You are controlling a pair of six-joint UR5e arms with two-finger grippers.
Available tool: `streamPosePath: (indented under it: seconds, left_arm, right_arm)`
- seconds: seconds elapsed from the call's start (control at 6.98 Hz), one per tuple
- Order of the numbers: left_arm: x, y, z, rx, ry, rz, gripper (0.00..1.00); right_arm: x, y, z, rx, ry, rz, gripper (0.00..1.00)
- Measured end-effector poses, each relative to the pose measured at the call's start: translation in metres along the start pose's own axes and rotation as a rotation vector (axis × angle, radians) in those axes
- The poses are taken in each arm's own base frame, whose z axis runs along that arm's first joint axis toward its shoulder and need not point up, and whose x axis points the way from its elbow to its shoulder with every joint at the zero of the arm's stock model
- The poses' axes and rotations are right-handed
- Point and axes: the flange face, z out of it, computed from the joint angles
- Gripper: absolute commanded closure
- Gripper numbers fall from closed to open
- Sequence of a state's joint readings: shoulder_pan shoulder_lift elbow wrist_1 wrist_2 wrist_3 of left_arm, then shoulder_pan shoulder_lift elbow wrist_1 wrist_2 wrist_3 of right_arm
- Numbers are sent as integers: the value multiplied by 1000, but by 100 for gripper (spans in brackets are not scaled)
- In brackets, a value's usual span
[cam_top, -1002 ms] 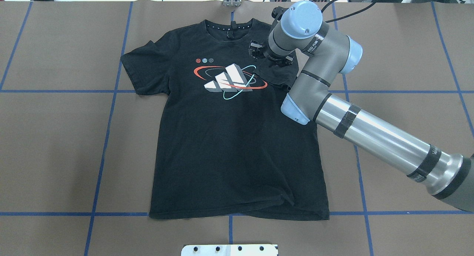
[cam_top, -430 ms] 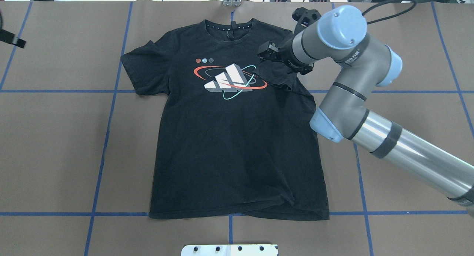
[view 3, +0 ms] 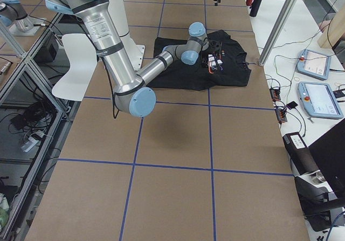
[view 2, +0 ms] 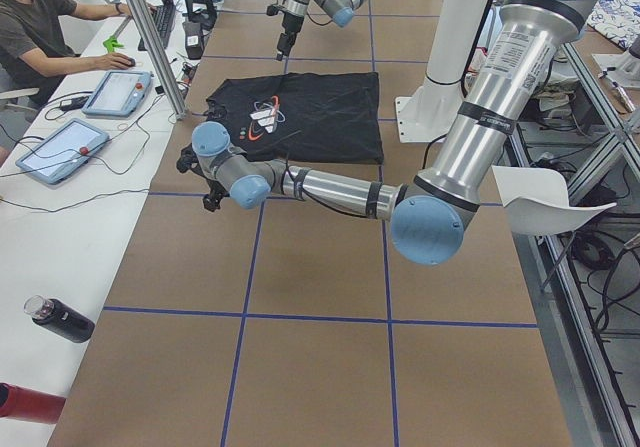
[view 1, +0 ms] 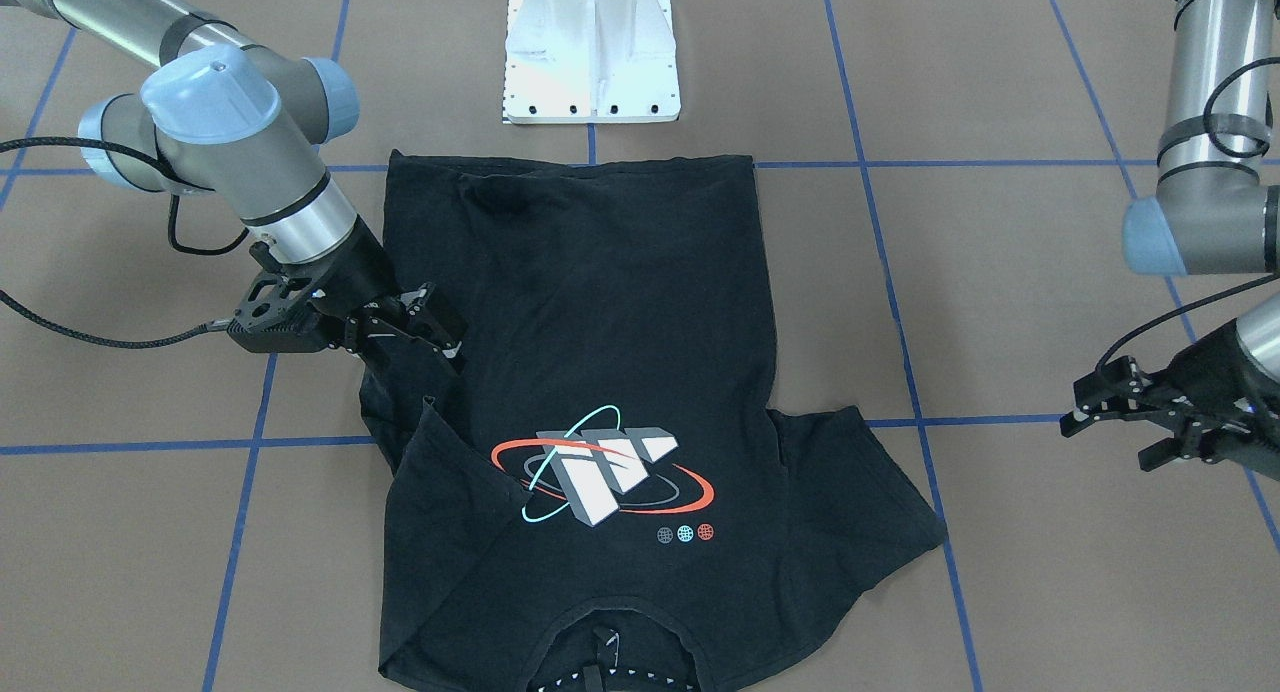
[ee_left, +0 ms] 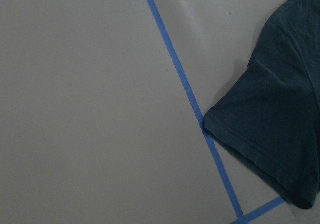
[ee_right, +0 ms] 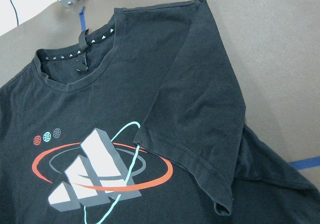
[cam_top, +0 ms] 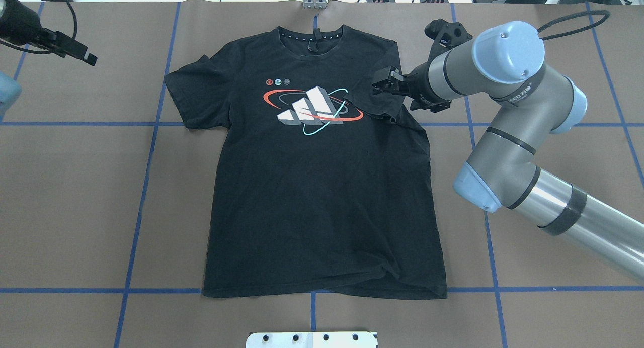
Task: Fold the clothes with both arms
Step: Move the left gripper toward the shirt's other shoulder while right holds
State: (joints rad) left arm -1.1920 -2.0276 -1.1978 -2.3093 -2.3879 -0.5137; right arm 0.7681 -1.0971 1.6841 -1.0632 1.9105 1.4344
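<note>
The black T-shirt [cam_top: 322, 202] lies flat and face up in the middle of the table [cam_top: 75, 187], with its collar [cam_top: 311, 36] on the far side from my base. Its right sleeve [cam_top: 375, 99] is folded inward and touches the edge of the logo [cam_top: 312, 109]. The left sleeve [cam_top: 193, 94] is spread out. My right gripper [cam_top: 383, 82] is at the outer edge of the folded sleeve, jaws wide apart and holding nothing. It does not touch the cloth. My left gripper [view 1: 1120, 424] is wide and empty, well apart from the shirt.

I think the risk is that a right finger catches the loose sleeve when I move, and the fold opens. The left gripper may also push its sleeve into wrinkles if it comes in too low.

The right wrist view shows a small curled corner at the sleeve's hem, which is not clear from overhead. The left wrist view shows the left sleeve's corner reaching a blue tape line [ee_left: 175, 58], but it shows no fingers.
</note>
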Motion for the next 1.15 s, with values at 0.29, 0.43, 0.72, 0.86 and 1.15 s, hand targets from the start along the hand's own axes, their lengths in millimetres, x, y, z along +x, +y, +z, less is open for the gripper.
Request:
streamPosePath:
  seconds: [0.29, 0.43, 0.72, 0.86, 1.15]
  left_arm:
    - [31, -6, 58, 99, -38, -137, 7]
    - [45, -8, 77, 121, -50, -167, 15]
    - [59, -10, 101, 137, -74, -181, 24]
    - [63, -13, 110, 138, -78, -179, 30]
    - [69, -18, 127, 130, -78, -175, 40]
  right_arm:
    - [9, 1, -4, 2, 3, 2, 0]
    - [12, 1, -3, 2, 6, 4, 1]
    - [17, 2, -1, 2, 13, 6, 1]
    - [18, 2, 1, 2, 18, 5, 1]
    - [22, 1, 4, 4, 27, 4, 2]
